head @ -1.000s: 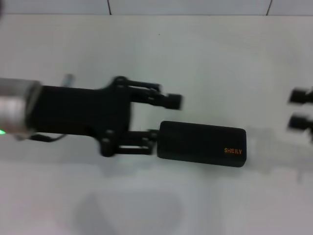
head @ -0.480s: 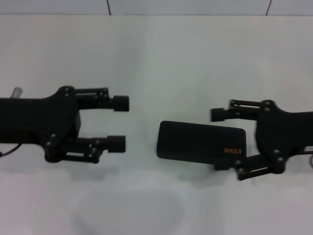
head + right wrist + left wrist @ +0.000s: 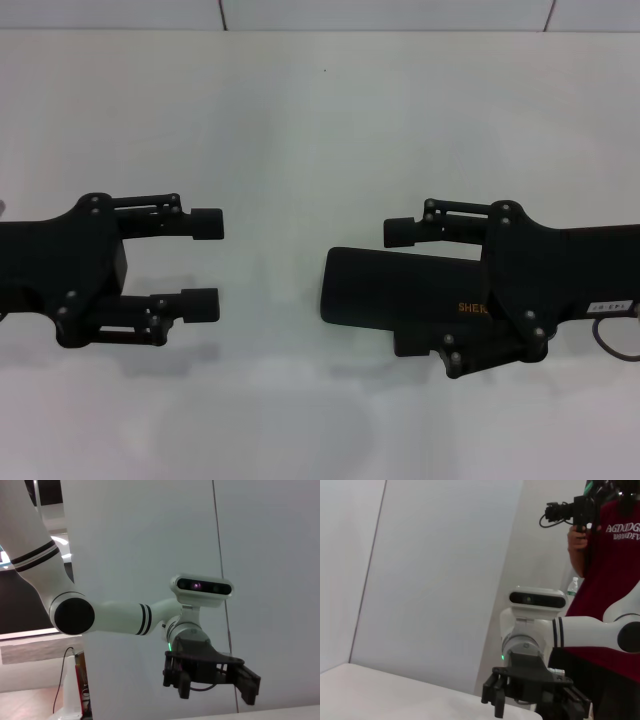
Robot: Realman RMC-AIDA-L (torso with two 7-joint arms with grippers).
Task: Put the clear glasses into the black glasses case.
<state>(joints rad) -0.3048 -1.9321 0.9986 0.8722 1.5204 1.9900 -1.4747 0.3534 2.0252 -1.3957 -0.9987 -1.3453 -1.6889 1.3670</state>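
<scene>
Your left gripper (image 3: 205,265) sits at the left of the white table (image 3: 320,110), jaws spread wide with nothing between them, fingers pointing right toward the case. Well apart from it, right of centre, the black glasses case (image 3: 395,290) lies flat with its lid closed, orange lettering partly hidden. Your right gripper (image 3: 408,290) is over the case's right end, jaws spread, one finger on the far side, the other on the near side. You can't see the glasses.
</scene>
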